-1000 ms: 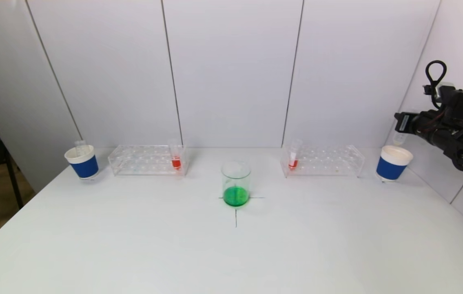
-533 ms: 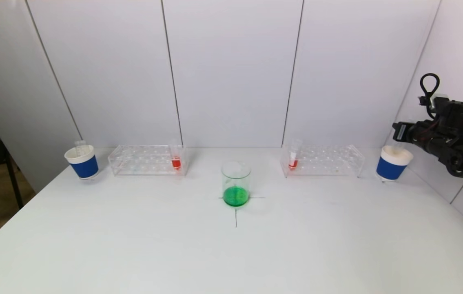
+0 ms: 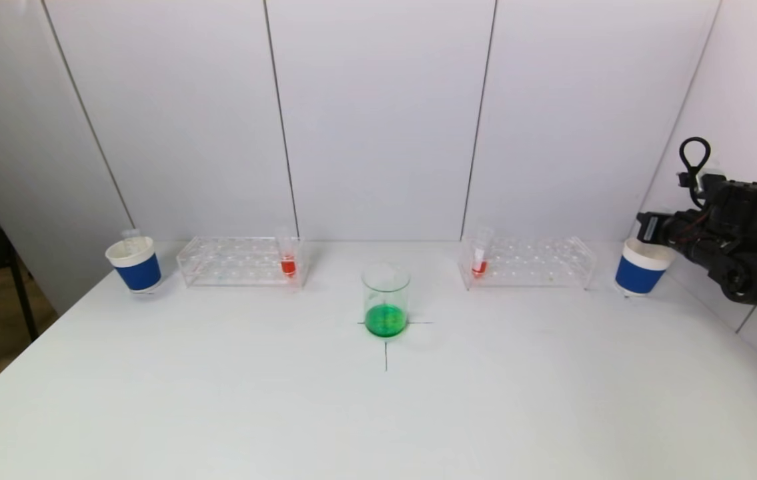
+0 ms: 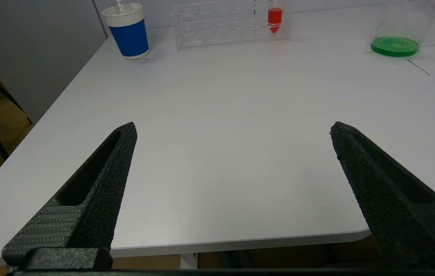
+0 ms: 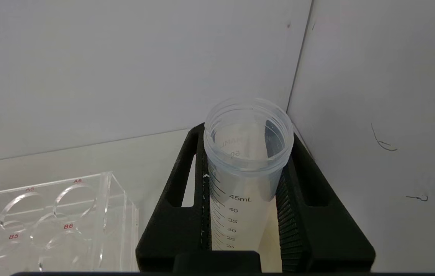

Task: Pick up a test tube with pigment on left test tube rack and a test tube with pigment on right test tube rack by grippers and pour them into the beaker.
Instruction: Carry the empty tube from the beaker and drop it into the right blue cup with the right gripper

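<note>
R gripper (image 5: 246, 191) clamped on empty graduated tube (image 5: 248, 168), seen only in R wrist view | head view: it's over R blue cup (image 3: 641, 267) | L gripper (image 4: 232, 153) wide open, high above table edge | beaker (image 3: 385, 300) centre, green liquid | red tubes (image 3: 288, 254) (image 3: 480, 253) in both racks

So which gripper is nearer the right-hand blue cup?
Right. The right gripper, shut on an empty test tube, hangs just above the right blue cup. The left gripper sits open at the table's near edge, far away.
</note>
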`<state>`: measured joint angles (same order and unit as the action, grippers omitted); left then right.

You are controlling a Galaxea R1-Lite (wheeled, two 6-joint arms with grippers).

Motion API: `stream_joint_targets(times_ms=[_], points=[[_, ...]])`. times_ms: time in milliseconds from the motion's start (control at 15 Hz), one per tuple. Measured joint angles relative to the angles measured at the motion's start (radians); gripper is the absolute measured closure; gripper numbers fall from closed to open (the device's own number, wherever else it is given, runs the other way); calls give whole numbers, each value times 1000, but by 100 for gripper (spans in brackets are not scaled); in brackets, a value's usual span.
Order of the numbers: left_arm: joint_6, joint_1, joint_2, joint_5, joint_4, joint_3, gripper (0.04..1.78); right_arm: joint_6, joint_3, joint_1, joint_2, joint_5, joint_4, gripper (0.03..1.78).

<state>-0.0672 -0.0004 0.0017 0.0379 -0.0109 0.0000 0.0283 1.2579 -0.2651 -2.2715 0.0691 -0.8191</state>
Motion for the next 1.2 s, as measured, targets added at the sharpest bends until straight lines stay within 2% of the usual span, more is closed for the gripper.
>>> stream_joint_targets(times_ms=[933,1200], points=[[0,0,0,0,-1,0,6,-1,-90,0,-19,3,-98,127],[0,0,0,1,0,0,6,0,-95,0,-16,10,-98,127]])
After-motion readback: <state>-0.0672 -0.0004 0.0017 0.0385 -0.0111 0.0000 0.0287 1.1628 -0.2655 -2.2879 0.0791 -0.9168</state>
